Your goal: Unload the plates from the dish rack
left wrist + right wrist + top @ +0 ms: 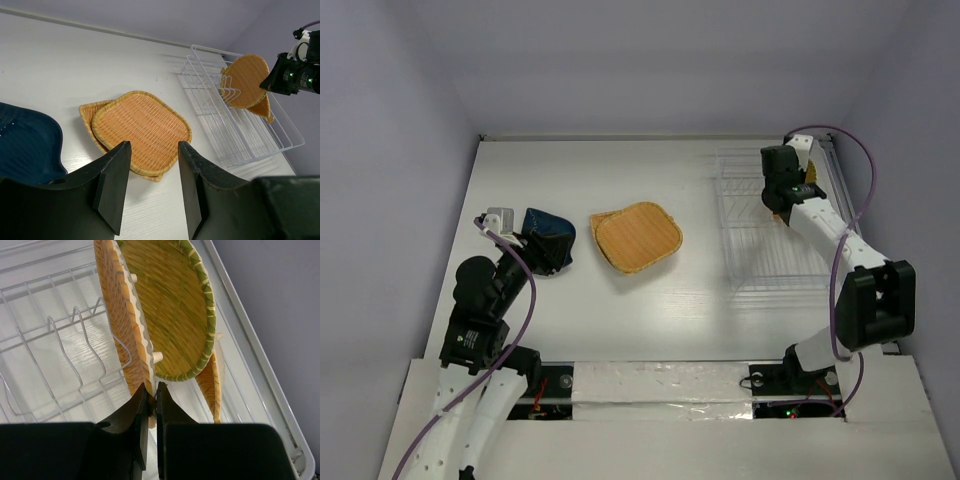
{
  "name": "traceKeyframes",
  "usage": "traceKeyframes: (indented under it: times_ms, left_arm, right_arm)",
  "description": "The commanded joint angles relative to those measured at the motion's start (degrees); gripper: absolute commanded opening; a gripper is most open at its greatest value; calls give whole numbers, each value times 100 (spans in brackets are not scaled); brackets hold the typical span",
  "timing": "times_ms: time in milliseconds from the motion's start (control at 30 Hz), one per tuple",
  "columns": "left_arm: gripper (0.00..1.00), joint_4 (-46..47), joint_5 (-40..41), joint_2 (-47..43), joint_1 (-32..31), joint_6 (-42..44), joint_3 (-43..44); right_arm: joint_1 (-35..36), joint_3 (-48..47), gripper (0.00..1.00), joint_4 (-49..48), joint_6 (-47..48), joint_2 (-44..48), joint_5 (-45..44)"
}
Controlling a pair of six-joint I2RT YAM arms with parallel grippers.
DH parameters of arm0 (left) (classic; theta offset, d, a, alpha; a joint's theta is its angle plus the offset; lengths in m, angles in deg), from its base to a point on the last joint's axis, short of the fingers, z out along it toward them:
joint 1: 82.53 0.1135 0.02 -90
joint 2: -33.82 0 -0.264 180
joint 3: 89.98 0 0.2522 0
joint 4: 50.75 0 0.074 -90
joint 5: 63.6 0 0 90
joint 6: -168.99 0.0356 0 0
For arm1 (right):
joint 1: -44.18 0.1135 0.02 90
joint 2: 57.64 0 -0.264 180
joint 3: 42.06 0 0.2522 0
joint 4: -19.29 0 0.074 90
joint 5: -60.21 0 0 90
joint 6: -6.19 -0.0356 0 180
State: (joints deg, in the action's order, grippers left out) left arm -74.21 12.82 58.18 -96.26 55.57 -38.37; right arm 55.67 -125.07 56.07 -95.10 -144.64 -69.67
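Right gripper [153,392] pinches the rim of an orange woven plate [117,305] in the dish rack [50,330]; left gripper [152,185] half-open, empty.

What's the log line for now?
right gripper: shut on woven plate rim in dish rack | left gripper: open, beside blue dish

Right arm stretches over the dish rack [760,255], right gripper [152,390] pinched on the rim of a plate [117,315]. Left arm bends well left of the rack, left gripper [154,150] parted, empty.

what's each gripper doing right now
left gripper: open, holding nothing
right gripper: shut on the rounded orange woven plate in the white wire dish rack
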Motion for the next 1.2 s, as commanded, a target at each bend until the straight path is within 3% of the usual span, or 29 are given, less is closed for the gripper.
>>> traceKeyframes:
  times_ms: [0,567,767,900,1000,1167]
  left_arm:
    - [39,240,-66,-28,38,-5,-84]
    - [39,240,-48,-37,38,-13,-84]
    - [39,231,-39,-37,38,-13,-84]
    - [39,231,-4,-28,38,-14,-76]
    - [39,222,22,-37,38,-22,-84]
    - [39,231,14,-19,38,-14,-84]
  right_arm:
    - [213,-431,0,-149,83,219,-565]
    - [521,-774,0,-27,-224,1659,243]
    - [1311,-405,0,-621,-646,1933,1586]
    - [1567,78,0,-1770,-1522,1714,3770]
    - [1804,298,0,-2589,-2112,1196,4758]
    - [2059,368,0,-3093,-2746,361,5227]
